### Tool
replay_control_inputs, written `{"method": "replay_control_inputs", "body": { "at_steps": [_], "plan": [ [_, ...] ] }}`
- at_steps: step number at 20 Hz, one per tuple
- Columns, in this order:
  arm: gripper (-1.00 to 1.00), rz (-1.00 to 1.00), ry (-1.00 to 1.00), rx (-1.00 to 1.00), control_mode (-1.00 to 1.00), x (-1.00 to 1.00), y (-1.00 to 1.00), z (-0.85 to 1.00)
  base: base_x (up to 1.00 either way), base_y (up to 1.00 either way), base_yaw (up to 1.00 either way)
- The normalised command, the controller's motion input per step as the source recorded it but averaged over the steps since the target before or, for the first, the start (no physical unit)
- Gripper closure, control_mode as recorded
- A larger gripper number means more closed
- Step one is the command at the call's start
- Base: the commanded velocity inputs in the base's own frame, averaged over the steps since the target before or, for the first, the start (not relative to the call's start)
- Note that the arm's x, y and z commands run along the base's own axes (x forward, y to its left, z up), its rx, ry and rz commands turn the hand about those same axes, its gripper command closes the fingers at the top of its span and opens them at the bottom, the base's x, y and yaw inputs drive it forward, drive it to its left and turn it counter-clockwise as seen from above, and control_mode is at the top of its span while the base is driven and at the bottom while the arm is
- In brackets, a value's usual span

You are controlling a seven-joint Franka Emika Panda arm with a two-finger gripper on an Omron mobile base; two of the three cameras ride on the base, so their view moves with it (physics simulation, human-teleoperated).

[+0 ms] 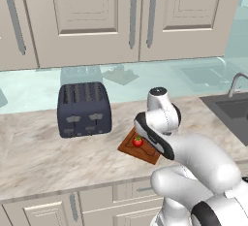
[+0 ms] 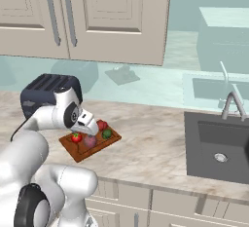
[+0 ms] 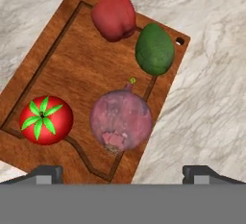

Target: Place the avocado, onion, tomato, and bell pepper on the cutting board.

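Mauve onion (image 3: pixel 121 120) on cutting board (image 3: pixel 72 64), apparently untouched below wide-spread fingers (image 3: pixel 45 174).

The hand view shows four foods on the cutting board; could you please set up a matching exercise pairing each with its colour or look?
Column one:
1. tomato
2. onion
3. avocado
4. bell pepper

Column two:
A. dark green, smooth oval
B. red and lumpy, with no green leaves on it
C. glossy bright red with a green leafy star
D. dull reddish-mauve ball

All four rest on the cutting board, below the open gripper.

Pairs: 1-C, 2-D, 3-A, 4-B.
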Motion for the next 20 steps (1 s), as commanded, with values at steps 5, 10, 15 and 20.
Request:
{"method": "replay_control_inputs", "body": {
  "at_steps": [5, 10, 15, 20],
  "plan": [
    [-1.00, 0.03, -0.04, 0.00, -1.00, -0.45, 0.05, 0.41, 0.00, 0.00, 0.00],
    [-1.00, 0.02, -0.05, 0.00, -1.00, -0.52, 0.02, 0.39, 0.00, 0.00, 0.00],
    [-1.00, 0.01, -0.06, 0.00, -1.00, -0.54, 0.00, 0.44, 0.00, 0.00, 0.00],
    [-1.00, 0.01, -0.07, 0.00, -1.00, -0.56, 0.00, 0.45, 0.00, 0.00, 0.00]
  ]
}}
